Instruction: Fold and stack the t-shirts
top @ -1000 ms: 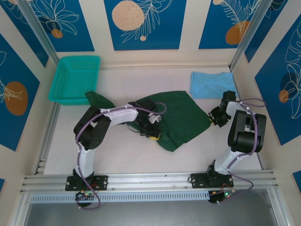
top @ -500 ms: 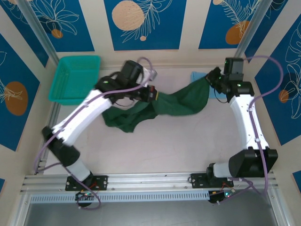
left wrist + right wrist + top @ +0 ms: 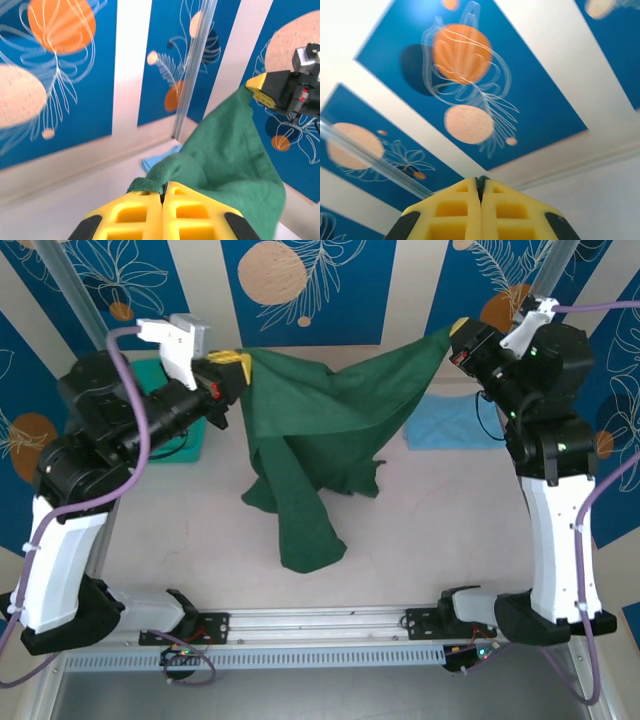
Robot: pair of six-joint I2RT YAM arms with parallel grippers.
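Holding the green shirt (image 3: pixel 310 430) stretched in the air, your left gripper (image 3: pixel 232 365) and right gripper (image 3: pixel 458 332) each clench an upper corner (its lower end reaches mid-table (image 3: pixel 430 540)); the blue shirt (image 3: pixel 450 423) lies folded near the far right corner.

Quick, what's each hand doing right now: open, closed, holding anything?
Left hand: closed, holding one end of the dark green t-shirt.
Right hand: closed, holding the opposite corner of the same t-shirt.
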